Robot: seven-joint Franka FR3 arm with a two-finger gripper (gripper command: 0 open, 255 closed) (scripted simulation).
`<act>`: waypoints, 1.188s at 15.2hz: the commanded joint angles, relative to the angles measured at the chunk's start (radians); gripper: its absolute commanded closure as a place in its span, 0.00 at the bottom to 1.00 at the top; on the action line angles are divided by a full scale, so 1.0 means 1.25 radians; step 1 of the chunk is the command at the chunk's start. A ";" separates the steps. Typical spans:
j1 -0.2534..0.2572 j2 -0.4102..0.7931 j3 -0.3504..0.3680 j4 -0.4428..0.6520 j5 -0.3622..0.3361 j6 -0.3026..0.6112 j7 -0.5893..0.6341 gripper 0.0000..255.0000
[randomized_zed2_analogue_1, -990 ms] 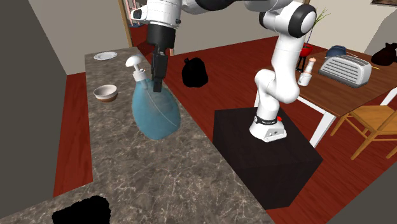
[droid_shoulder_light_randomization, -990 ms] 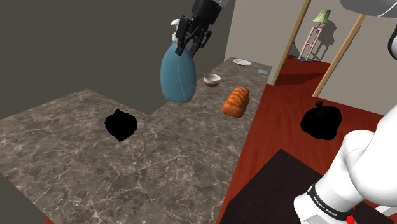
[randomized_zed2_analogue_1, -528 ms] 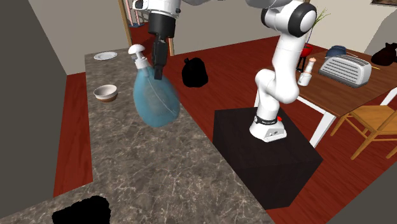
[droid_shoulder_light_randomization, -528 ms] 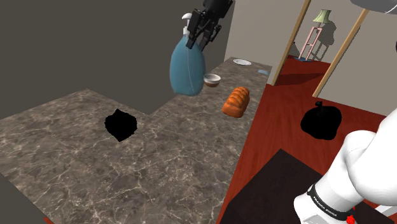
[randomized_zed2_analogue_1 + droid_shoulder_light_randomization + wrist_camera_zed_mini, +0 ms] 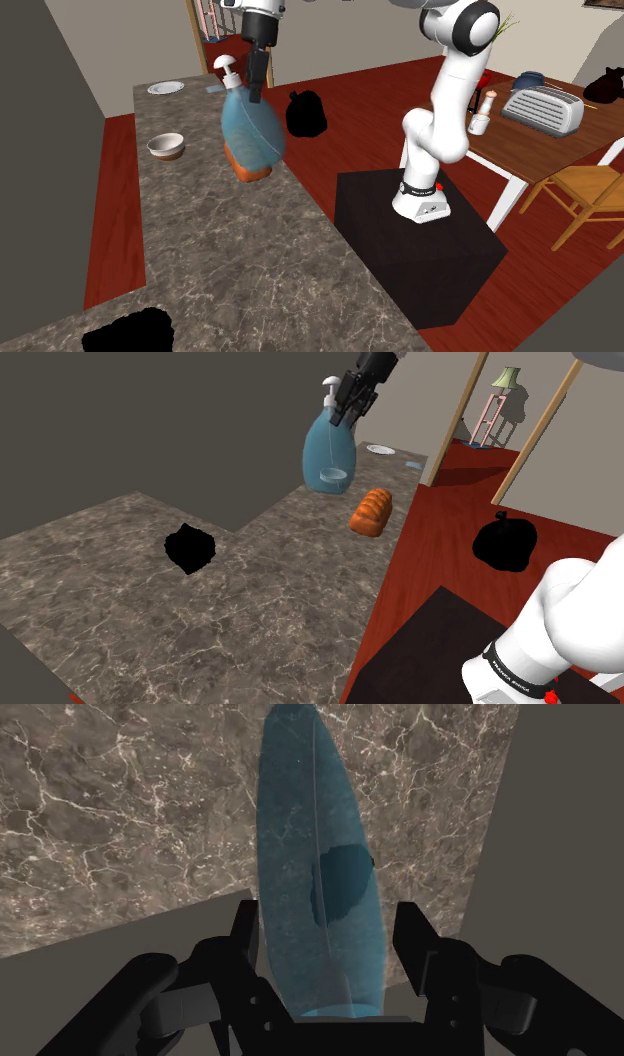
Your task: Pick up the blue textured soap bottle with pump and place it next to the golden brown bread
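Clamped on the upper part of the blue soap bottle (image 5: pixel 315 854), the gripper (image 5: pixel 325 919) holds it between its two black fingers (image 5: pixel 243 939). In the shoulder view we see the gripper (image 5: pixel 350 400) just under the white pump, and the soap bottle (image 5: pixel 330 452) hanging in the air above the bread loaf (image 5: pixel 371 510), toward that view's left, clear of the marble-patterned countertop (image 5: pixel 150 602).

In the second exterior view the translucent soap bottle (image 5: pixel 250 125) covers most of the bread loaf (image 5: pixel 252 172), so we see only an orange strip below it; the gripper (image 5: pixel 258 80) comes down from the top edge, where the arm is cut off. A dark patch shows through the bottle in the wrist view, and we cannot tell what it is. A band of small lettering at the arm's base (image 5: pixel 515 677) is too small for us to read.

Beyond the loaf, farther from the stand (image 5: pixel 420 240), sit a small bowl (image 5: pixel 166 146) and a white plate (image 5: pixel 166 88) on the countertop (image 5: pixel 250 260). Off the counter's edge beside the loaf, a black shape (image 5: pixel 305 113) lies on the red floor. Well away from the loaf, at the counter's near end, is a black patch (image 5: pixel 190 548). Past the stand from the loaf, a toaster (image 5: pixel 545 108) rests on a table.
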State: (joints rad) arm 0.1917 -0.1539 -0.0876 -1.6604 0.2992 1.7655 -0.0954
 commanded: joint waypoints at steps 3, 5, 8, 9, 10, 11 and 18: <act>-0.032 -0.018 -0.048 -0.007 0.009 -0.034 -0.075 1.00; -0.047 -0.020 -0.073 -0.006 0.013 -0.050 -0.112 1.00; -0.071 -0.017 -0.110 0.005 0.019 -0.077 -0.168 1.00; -0.079 -0.014 -0.123 0.010 0.021 -0.086 -0.187 1.00; -0.087 -0.010 -0.136 0.016 0.023 -0.096 -0.206 1.00; -0.095 -0.005 -0.149 0.024 0.025 -0.105 -0.225 1.00; -0.155 0.059 -0.243 0.108 0.054 -0.183 -0.361 1.00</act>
State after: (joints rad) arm 0.0107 -0.1009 -0.3723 -1.5478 0.3575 1.5517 -0.5157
